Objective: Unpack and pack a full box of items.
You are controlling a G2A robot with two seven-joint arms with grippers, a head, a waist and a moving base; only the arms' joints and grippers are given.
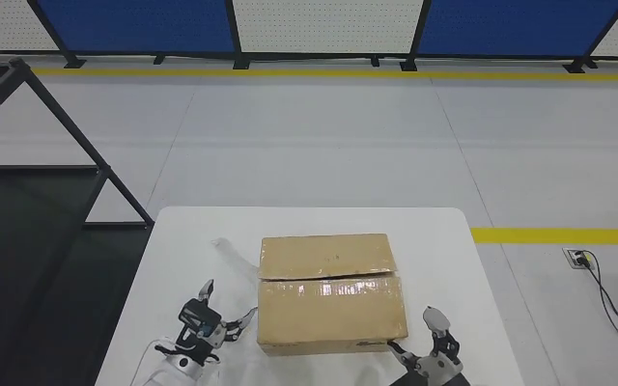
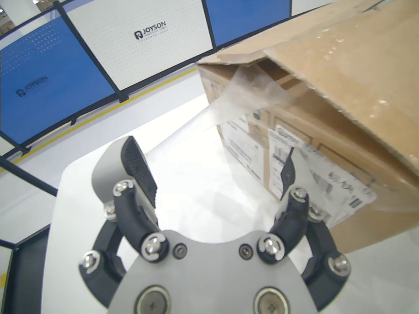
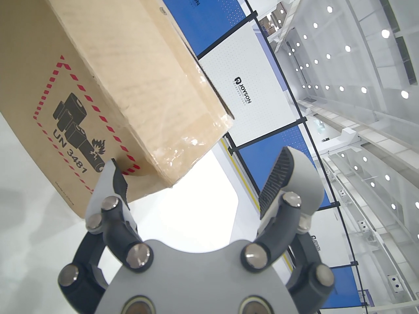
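The left tool (image 1: 229,301) is at the near left of the white table (image 1: 183,241), fingers apart, holding nothing. The brown cardboard box (image 1: 328,289) lies in the middle. The right tool (image 1: 412,330) is by its near right corner, fingers apart.

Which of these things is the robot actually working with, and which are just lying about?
For the job: cardboard box, its loose tape, left gripper, right gripper, both open.
Just about: table, partition panels, floor socket.
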